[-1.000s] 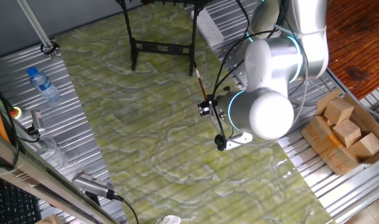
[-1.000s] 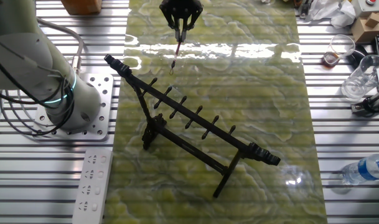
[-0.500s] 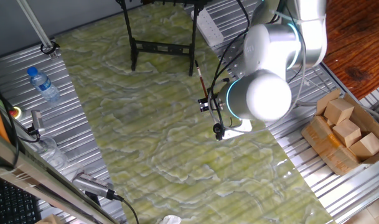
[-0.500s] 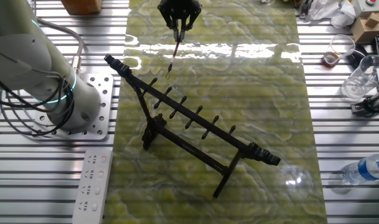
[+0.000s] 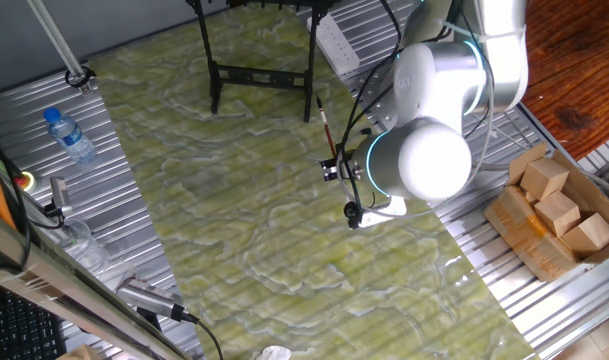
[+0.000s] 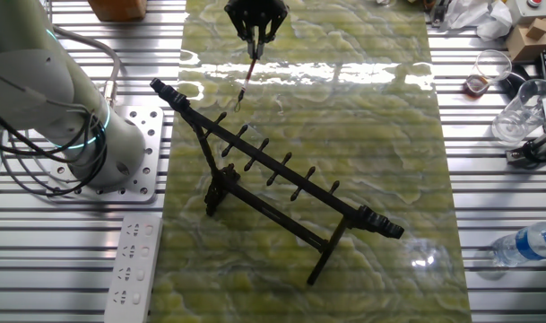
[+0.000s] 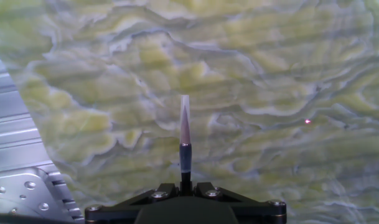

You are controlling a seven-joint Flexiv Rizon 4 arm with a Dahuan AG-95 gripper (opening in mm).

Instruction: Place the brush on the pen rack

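In the hand view the gripper point(image 7: 185, 185) is clenched on the brush point(image 7: 185, 138), which points away over the green marbled bench point(image 7: 289, 93). From the other fixed view, the brush point(image 6: 245, 83) hangs above the bench, just beyond the black pen rack point(image 6: 281, 179), apart from it.

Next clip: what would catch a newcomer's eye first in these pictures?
Probably the black pen rack, standing slantwise across the green marbled table with its row of pegs bare. Next, the gripper at the table's far end, shut on a thin brush that hangs above the tabletop near the rack's end, not yet on it. The bulky silver arm fills the other fixed view.
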